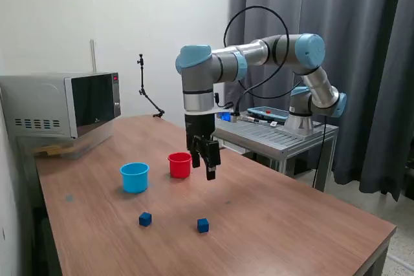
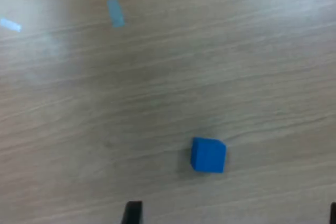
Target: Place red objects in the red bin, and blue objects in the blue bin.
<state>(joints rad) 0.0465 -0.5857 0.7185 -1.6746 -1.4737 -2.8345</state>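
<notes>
Two blue cubes (image 1: 145, 219) (image 1: 203, 225) on table (image 1: 291, 218); claw (image 1: 207, 159) spread, empty.

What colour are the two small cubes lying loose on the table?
Both cubes are dark blue, clearest in the exterior view; the wrist view shows only one.

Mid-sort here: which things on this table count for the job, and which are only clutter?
For the job:
- blue cubes
- blue cup
- red cup
- tool, empty

Lying about:
- microwave
- metal cart behind

No red cubes are visible.
</notes>
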